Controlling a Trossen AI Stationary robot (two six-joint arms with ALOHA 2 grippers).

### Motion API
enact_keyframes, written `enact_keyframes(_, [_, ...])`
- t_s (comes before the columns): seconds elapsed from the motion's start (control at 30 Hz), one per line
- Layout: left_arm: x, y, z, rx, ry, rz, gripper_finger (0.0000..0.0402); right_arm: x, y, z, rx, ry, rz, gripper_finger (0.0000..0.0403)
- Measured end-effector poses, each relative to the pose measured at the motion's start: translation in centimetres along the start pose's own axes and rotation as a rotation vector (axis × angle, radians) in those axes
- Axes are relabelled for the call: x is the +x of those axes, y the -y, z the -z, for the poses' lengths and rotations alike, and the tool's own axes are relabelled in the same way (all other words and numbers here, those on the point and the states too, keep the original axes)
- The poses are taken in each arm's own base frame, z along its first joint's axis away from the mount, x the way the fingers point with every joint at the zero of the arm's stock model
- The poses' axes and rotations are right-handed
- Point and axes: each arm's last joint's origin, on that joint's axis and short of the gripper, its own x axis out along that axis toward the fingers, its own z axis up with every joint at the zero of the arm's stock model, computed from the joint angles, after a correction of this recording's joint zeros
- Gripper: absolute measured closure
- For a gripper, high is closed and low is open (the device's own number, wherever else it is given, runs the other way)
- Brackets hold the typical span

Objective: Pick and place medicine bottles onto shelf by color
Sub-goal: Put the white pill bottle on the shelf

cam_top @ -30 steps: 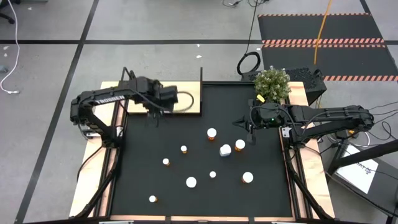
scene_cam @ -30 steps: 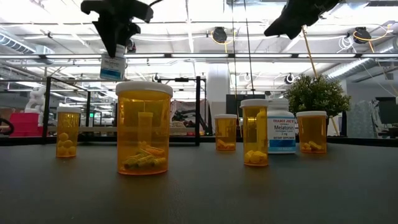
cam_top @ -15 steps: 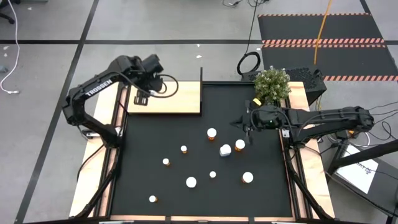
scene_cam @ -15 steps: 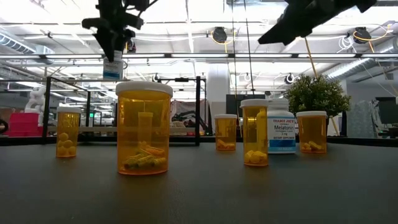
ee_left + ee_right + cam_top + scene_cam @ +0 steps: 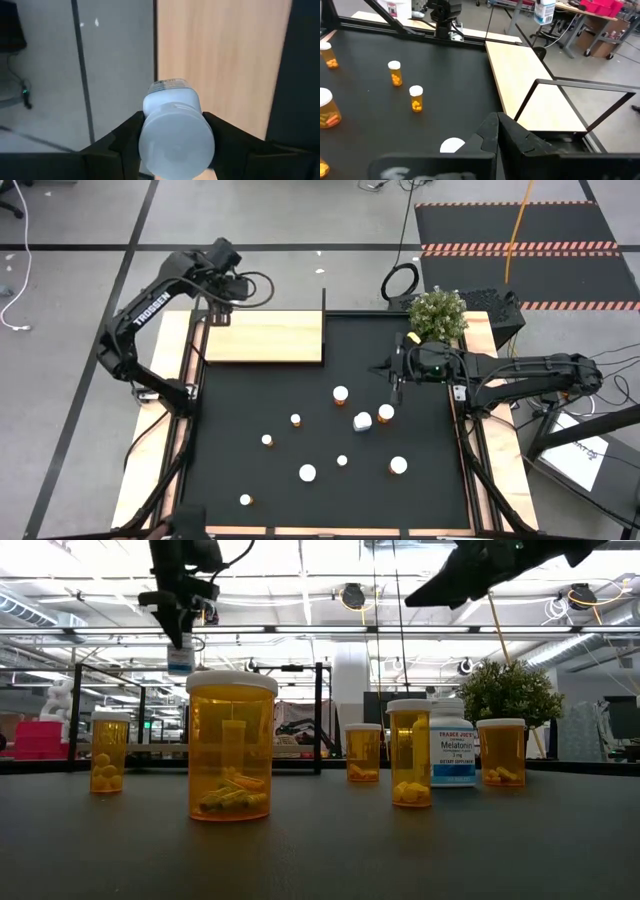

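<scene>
- Up at 11 o'clock, over the shelf (image 5: 265,337) corner, a white bottle (image 5: 173,132) is pinched by the left gripper (image 5: 175,145).
- Right gripper (image 5: 394,380), pressed shut, is hung at 2 o'clock above the orange bottles (image 5: 341,395) scattered mid-mat (image 5: 240,410).

High cam looks straight down on the whole black mat (image 5: 330,420), shelf (image 5: 265,337) at 11 o'clock. Low cam sits at mat level, close to the orange bottles (image 5: 231,745), facing 12 o'clock. 2 wrist cams: left looks down on the shelf, right across mat and shelf.
</scene>
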Motion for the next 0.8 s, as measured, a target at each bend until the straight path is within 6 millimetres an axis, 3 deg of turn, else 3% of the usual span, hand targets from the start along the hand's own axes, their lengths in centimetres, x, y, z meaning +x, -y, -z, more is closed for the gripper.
enact_keyframes(0.3, [1.5, -1.2, -1.8, 0.082, 0.157, -0.008, 0.0221, 0.0, 0.0, -0.1, 0.001, 0.01, -0.001, 0.0403])
enact_keyframes(0.43, [3.5, -2.5, -1.9, 0.128, 0.13, -0.012, 0.0217, 0.0, 0.0, -0.1, 0.001, 0.009, -0.001, 0.0403])
enact_keyframes(0.8, [9.5, -4.9, -0.3, 0.019, -0.012, 0.11, 0.022, 0.0, -0.1, 0.3, -0.077, -0.03, -0.009, 0.0403])
